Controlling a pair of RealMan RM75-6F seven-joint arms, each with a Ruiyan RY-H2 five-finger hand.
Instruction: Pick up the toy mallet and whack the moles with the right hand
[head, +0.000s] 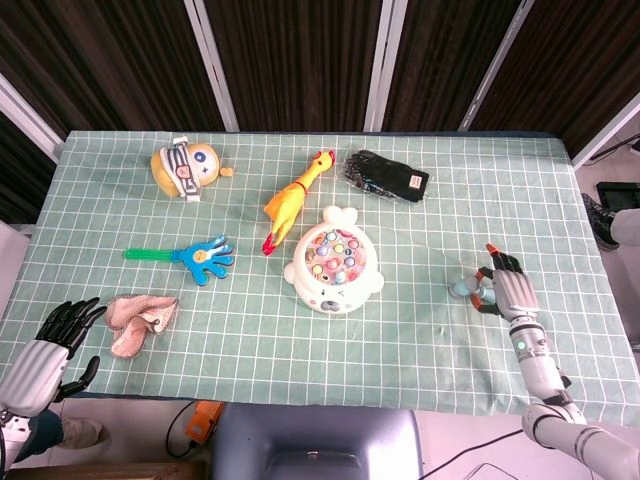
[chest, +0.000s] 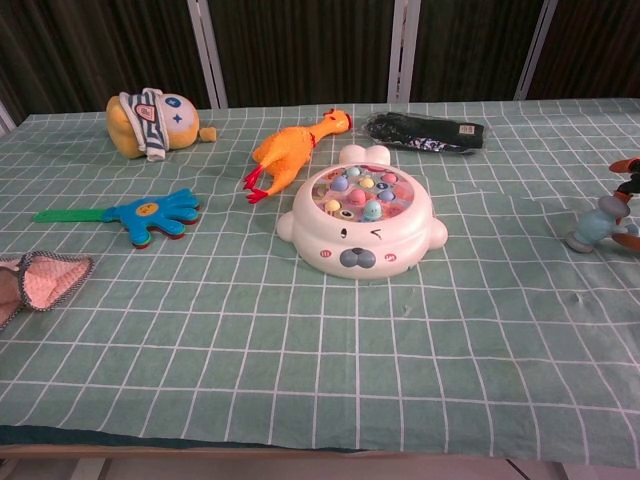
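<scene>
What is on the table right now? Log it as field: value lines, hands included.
mallet: toy mallet near the table's right edge, head on the cloth
right hand: right hand around the mallet's handle; whether the grip is closed cannot be told
left hand: left hand off the near-left table edge, fingers apart, holding nothing
target: mole game at centre, untouched
other toys: rubber chicken, blue hand clapper, yellow plush
other items: black glove, pink cloth
surface: green checked tablecloth
</scene>
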